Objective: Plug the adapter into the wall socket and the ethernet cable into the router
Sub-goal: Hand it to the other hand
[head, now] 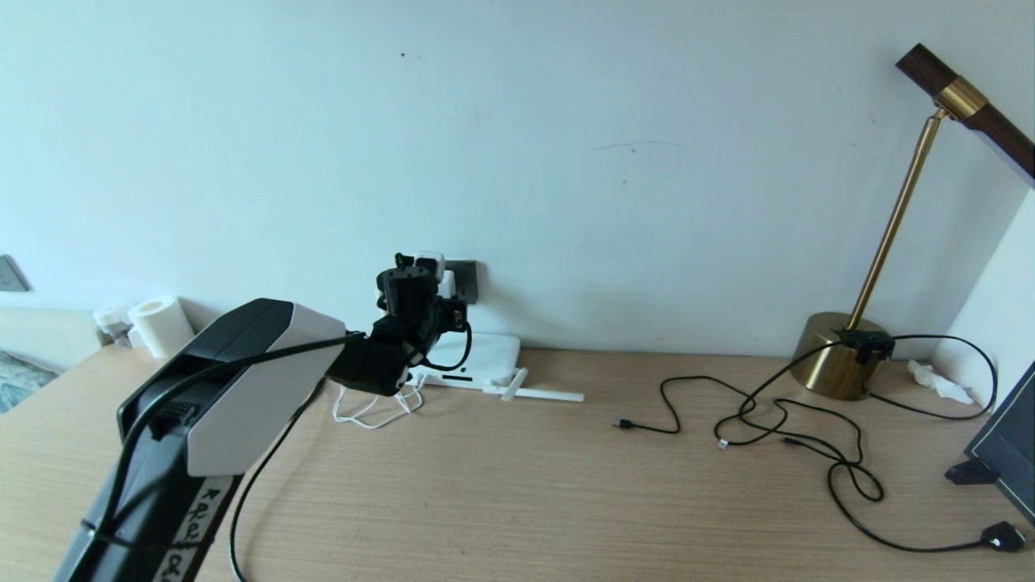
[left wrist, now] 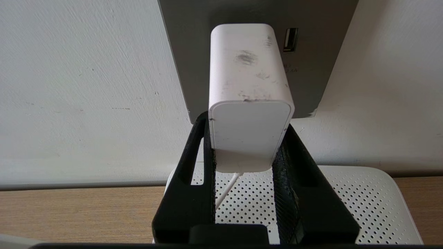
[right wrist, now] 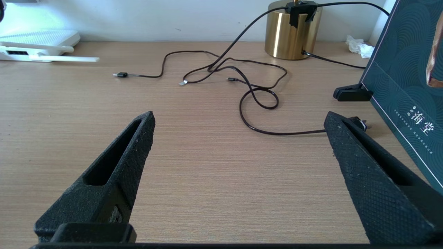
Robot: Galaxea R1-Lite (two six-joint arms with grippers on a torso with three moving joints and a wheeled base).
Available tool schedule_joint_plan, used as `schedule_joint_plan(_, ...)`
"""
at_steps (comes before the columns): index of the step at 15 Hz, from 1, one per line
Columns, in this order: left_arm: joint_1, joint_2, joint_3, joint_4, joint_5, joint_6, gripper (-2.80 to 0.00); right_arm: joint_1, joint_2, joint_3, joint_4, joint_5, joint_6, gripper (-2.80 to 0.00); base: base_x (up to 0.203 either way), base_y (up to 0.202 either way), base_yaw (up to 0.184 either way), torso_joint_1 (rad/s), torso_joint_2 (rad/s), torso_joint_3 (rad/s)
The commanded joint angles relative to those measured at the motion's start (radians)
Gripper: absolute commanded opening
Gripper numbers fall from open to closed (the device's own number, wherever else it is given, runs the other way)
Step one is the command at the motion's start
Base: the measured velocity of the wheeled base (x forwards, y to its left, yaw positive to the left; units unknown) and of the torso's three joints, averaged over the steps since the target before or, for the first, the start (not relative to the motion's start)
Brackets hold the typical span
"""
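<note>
The left arm is reaching out to the wall, its left gripper pinching the adapter against the wall socket. The right gripper is hanging spread wide over the table.

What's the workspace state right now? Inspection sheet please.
Surface: wooden desk against a pale wall.
Job's things: adapter pressed against the wall socket, its thin white cord looped on the desk; router flat below the socket; ethernet cable cannot be told from the other cords.
Clutter: tissue roll, crumpled tissue, dark green box.
Grippers: left gripper closed on the adapter's sides at the socket; right gripper wide open, holding nothing, above the desk.
Cables: thin black cords tangled right of the router.
Surroundings: brass lamp at the right.
</note>
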Motion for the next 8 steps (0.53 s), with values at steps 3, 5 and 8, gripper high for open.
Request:
schedule_joint_plan(3,0.0,0.005,-0.016,0.011,0.001,0.0,-2.8,0.001,0.0,0.001,0.001,0.001,0.0,0.0,0.0,0.0,0.0,0.0,0.0,0.0)
schedule_joint_plan(5,0.0,-0.002,-0.016,0.02,0.001,0.0,-2.8,0.001,0.0,0.0,0.001,0.0,0.0,0.0,0.0,0.0,0.0,0.0,0.0,0.0)
schedule_joint_plan(8,0.0,0.0,-0.014,0.027,-0.001,0.0,-2.8,0.001,0.0,0.0,0.001,0.0,0.0,0.0,0.0,0.0,0.0,0.0,0.0,0.0)
